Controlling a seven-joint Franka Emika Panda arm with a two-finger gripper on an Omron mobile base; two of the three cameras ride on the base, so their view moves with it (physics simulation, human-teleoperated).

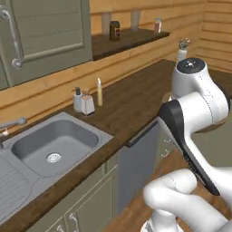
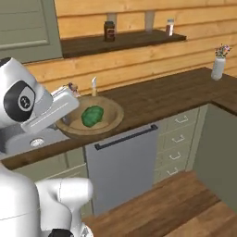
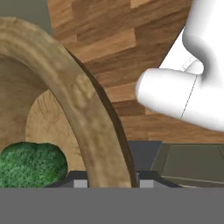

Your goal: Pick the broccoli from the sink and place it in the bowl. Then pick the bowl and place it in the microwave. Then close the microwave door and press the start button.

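No writing can be read anywhere. The dark jar [image 2: 109,30] on the far shelf [image 2: 134,40] has a label, but it is too blurry to read. Two pale jars beside it are hard to make out.

In the left base view the big white arm hides most of the counter [image 1: 131,102] on the right, so the bowl is hidden there. The sink [image 1: 54,147] sits at the near left, and its tap is cut off at the edge. A small soap bottle [image 1: 78,99] and a thin candle [image 1: 99,92] stand behind it.

In the right base view the brown bowl [image 2: 111,121] is held up in the air by the gripper, above a grey dishwasher [image 2: 121,164]. The green broccoli [image 2: 92,115] lies inside the bowl. The arm covers the bowl's left rim, so the gripper's tips are hidden there.

In the hand view the gripper [image 3: 110,183] has one tip on each side of the bowl's thick rim. The jaws are partly closed and pinch that rim. The broccoli sits just left of them, cut off at the bottom.
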